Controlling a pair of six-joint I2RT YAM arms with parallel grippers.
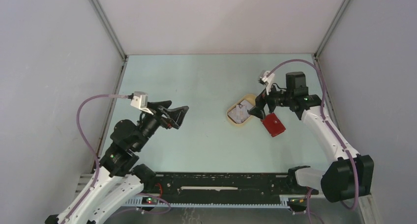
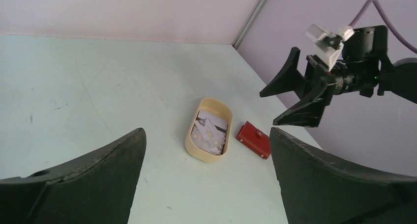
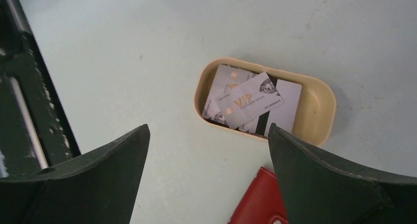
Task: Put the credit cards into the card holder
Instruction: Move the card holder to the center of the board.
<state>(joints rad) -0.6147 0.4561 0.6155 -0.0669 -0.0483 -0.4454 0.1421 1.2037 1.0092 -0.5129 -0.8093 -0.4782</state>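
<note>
Wide pale table (image 1: 196,86), and both arms are up off it. The left claw (image 1: 178,113) hangs well apart from the action at mid-table, fingers spread and empty, aimed towards the goods. My read is that it is waiting to steady something. The right claw (image 1: 256,109) is the busy one: spread wide, pinching nothing, poised above the spot where the beige oval tray (image 3: 328,103) and the card holder (image 2: 253,139) lie side by side. That looks like lining up for a pick. The tray sits flat on the table, its raised wall keeping the pile corralled. That wall also means a finger must come in from above rather than slide under. The red card holder lies just beside the tray on the right arm's side, flat and apparently folded shut, so it likely needs opening before anything goes in. Smallest of all, the credit cards (image 3: 248,102): all in the tray, overlapping and fanned at angles, the top one printed VIP, none yet in the holder.
</note>
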